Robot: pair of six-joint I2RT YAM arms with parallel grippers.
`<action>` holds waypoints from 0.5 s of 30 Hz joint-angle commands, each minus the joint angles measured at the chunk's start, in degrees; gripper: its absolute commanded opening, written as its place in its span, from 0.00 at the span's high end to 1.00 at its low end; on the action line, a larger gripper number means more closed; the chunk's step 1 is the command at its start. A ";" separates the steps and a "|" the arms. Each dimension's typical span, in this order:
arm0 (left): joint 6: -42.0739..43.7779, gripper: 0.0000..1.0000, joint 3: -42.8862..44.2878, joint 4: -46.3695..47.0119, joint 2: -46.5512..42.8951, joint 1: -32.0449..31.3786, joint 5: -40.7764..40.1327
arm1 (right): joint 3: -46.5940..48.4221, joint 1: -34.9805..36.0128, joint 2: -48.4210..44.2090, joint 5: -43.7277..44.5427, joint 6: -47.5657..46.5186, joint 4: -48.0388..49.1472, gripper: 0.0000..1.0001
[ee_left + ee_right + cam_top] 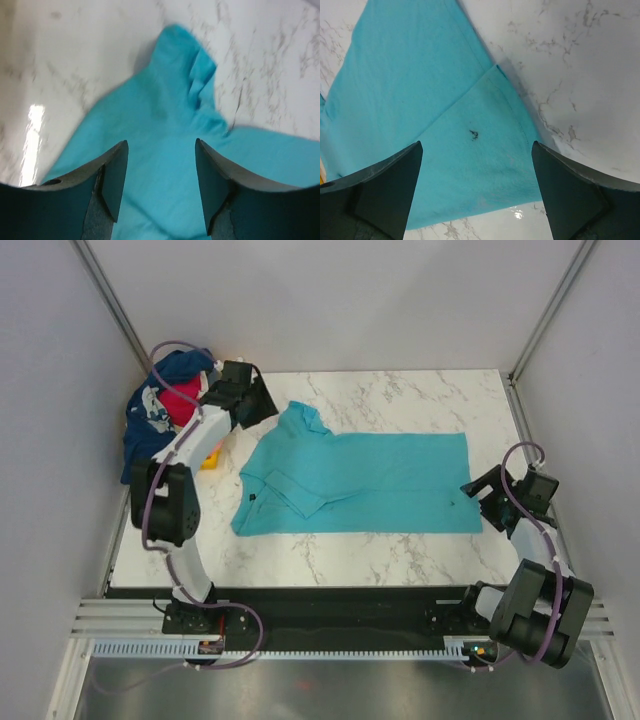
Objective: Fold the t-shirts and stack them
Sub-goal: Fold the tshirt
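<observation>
So the left claw is spread open with nothing in it, hanging right over the shoulder end of the teal t-shirt. Over at the hem corner the right claw gapes wide, also empty. The shirt's lying flat on the marble counter, with the other shirts heaped at the far-left corner.

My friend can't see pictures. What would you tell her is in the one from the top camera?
A turquoise t-shirt lies spread on a white marble table, collar to the left. The left tool is by its sleeve, the right tool by its hem. A heap of navy and red shirts lies at the far left corner.
</observation>
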 commanded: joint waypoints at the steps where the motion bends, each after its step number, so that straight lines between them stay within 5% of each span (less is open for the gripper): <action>1: 5.17 0.37 19.61 -0.88 12.18 0.32 4.30 | 1.83 1.76 2.41 -0.62 -2.28 3.50 0.02; 8: 9.13 0.37 47.13 -3.79 37.49 0.40 6.67 | 0.86 3.78 -0.12 -5.81 -1.49 5.79 0.02; 15: 8.08 0.37 51.91 1.21 46.92 0.93 13.26 | 0.69 6.24 -0.75 -6.51 -1.67 6.93 0.02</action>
